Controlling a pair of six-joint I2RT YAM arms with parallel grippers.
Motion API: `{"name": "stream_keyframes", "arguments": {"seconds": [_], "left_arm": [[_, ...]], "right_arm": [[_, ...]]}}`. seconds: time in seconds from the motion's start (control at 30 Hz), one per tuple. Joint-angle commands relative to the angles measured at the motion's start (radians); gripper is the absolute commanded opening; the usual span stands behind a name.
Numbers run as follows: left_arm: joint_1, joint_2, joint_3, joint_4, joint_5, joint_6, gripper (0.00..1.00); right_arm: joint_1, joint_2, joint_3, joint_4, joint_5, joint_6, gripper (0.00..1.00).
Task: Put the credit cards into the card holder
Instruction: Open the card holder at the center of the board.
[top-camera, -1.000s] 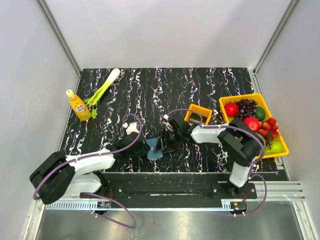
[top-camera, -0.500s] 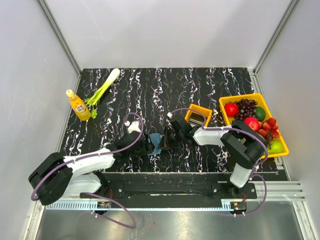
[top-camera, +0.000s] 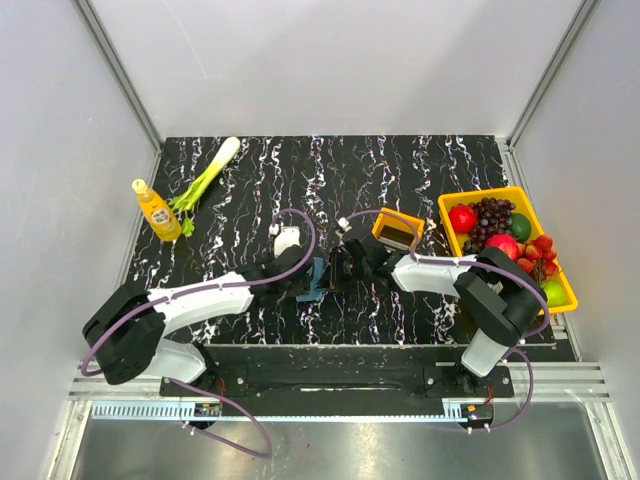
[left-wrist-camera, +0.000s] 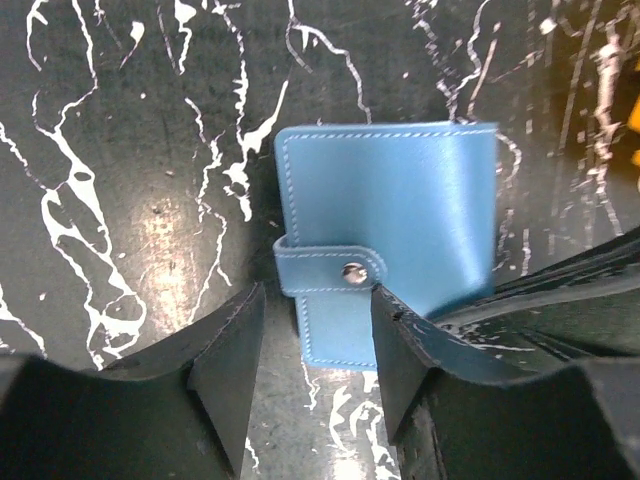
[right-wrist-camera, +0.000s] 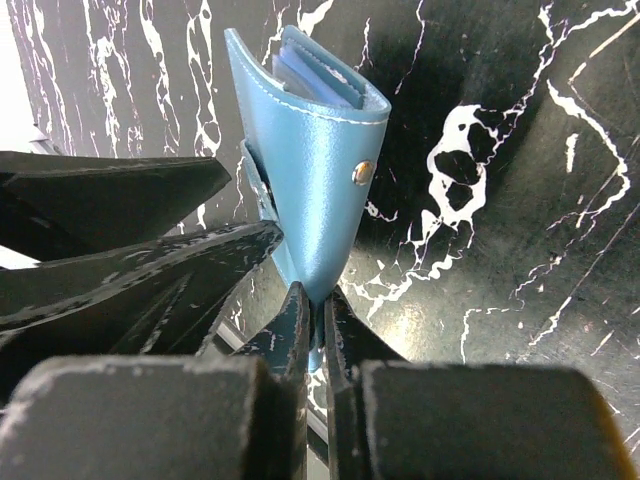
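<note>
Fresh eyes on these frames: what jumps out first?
The blue card holder at mid-table stands out first. It is snapped closed and held up on edge, with the right gripper pinched on its lower edge and the left gripper open at its left side. Next comes the yellow bin of bright fruit at the right edge, then the orange bottle and green onion at far left.

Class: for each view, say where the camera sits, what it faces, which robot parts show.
Top external: above and behind; looks down on black marbled table; both arms show.
Left wrist: faces flat blue stitched card holder's front; open left gripper shows.
Right wrist: faces its edge; right gripper pinches it.
All share the card holder.
</note>
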Motion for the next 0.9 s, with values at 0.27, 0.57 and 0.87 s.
{"name": "stream_keyframes", "arguments": {"seconds": [0.27, 0.57, 0.87], "left_arm": [[-0.026, 0.037, 0.096, -0.025, -0.074, 0.012, 0.60], [-0.026, 0.103, 0.119, -0.002, -0.032, 0.018, 0.57], [-0.024, 0.189, 0.150, -0.009, -0.049, 0.021, 0.44]], "right_arm": [[0.010, -0.055, -0.011, 0.022, 0.044, -0.012, 0.01], [0.010, -0.067, -0.018, 0.034, 0.032, -0.018, 0.01], [0.010, -0.083, -0.031, 0.042, 0.024, -0.022, 0.01]]}}
